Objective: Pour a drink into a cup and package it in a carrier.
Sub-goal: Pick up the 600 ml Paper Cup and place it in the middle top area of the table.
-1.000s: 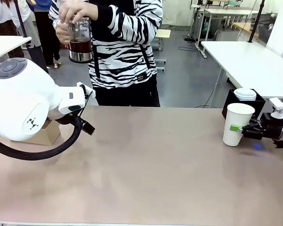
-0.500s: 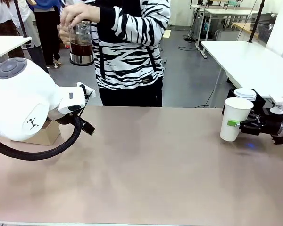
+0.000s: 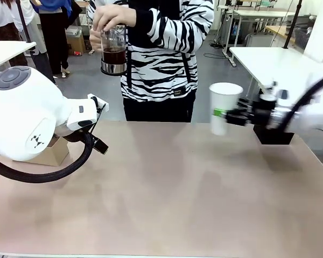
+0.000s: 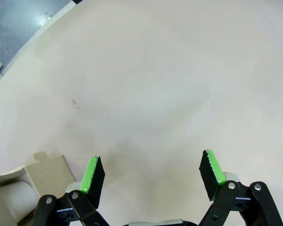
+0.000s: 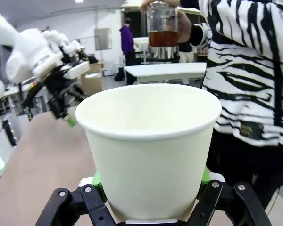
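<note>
Front view: cup [image 3: 226, 99] upright, held above the table.
Right gripper [image 3: 221, 114] clamps the cup; left gripper [image 4: 153, 172] fingers wide, empty, beside carrier [image 4: 47, 169]. Drink [image 3: 113, 55] in person's pitcher [image 3: 114, 38].

The robot's left white jointed arm [image 3: 27, 121] sits folded at the near left. Its black two-finger hand [image 4: 152, 173] points down, green pads spread wide and empty. The right white arm [image 3: 315, 113], blurred, extends level from the right. Its black hand [image 3: 226, 114] clamps a tall white paper cup [image 3: 226, 99] upright, seemingly lifted off the table [image 3: 161, 204].
</note>
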Available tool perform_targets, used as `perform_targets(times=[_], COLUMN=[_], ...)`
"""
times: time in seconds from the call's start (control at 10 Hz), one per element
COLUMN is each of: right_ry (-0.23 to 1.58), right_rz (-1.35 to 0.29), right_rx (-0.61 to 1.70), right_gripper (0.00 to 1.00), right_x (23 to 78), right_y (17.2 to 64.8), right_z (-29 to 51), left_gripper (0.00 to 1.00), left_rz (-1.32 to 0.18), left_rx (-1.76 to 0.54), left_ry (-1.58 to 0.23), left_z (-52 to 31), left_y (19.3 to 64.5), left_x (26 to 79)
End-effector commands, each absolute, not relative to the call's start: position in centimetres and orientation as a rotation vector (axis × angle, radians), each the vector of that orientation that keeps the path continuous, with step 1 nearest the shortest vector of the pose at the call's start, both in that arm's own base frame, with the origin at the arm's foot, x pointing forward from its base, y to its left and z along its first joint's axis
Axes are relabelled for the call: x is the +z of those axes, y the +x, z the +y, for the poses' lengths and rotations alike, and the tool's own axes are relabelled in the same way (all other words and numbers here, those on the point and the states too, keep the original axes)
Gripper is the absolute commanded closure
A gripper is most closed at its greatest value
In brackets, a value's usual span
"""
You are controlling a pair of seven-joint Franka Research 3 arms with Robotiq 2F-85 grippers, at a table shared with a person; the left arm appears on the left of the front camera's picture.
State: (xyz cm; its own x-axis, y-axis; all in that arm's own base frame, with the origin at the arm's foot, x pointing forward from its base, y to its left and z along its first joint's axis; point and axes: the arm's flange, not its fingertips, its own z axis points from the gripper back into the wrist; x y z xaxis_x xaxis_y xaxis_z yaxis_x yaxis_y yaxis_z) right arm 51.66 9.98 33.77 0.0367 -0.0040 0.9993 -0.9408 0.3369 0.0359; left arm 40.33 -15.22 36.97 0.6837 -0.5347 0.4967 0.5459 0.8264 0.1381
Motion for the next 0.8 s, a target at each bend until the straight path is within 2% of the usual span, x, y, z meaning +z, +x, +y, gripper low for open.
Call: perform_targets(times=[0.0,0.3,0.7], right_ry=[0.903,0.845,0.832], right_rz=[-1.347,-1.497,-1.539], right_rx=[0.866,0.780,0.707], right_gripper=[0.20,0.20,0.20], right_x=[32.4,30.0,25.7], right_y=[56.3,60.8,63.3], right_z=[14.3,18.0,18.3], left_gripper=[0.00,0.00,0.00], left_rz=[-0.551,-0.551,-0.551], left_rx=[-0.606,-0.606,-0.606], left_ry=[-0.024,-0.024,-0.024], left_z=[-15.2,-15.2,-15.2], left_y=[40.3,40.3,40.3], left_x=[37.0,37.0,37.0])
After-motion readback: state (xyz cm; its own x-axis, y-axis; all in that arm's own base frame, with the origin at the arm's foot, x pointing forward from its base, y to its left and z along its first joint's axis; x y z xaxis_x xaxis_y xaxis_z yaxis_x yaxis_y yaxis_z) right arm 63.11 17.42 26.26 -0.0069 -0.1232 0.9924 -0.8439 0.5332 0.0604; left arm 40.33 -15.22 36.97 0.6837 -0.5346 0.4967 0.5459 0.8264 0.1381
